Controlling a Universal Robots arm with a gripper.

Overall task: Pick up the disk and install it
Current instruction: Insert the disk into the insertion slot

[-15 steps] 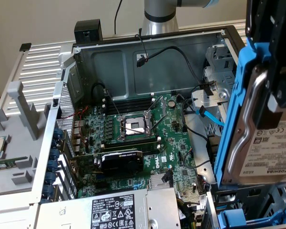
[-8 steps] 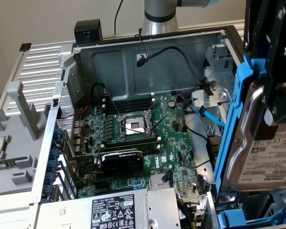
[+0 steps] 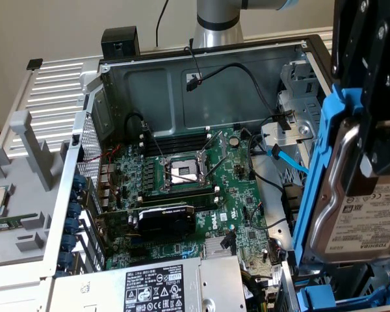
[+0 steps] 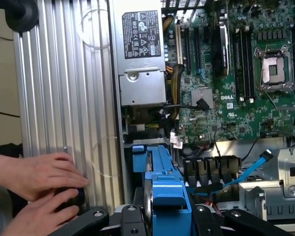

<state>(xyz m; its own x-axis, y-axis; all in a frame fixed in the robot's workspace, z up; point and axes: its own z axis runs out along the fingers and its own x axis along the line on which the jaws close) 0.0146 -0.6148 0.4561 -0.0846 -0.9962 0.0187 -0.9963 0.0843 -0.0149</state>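
Gripper was clamped on disk in its blue carrier, held upright over open PC case, exterior view's right.

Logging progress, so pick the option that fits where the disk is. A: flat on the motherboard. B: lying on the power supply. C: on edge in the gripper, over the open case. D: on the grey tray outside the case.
C: the disk stands on edge, clamped by the gripper above the case.
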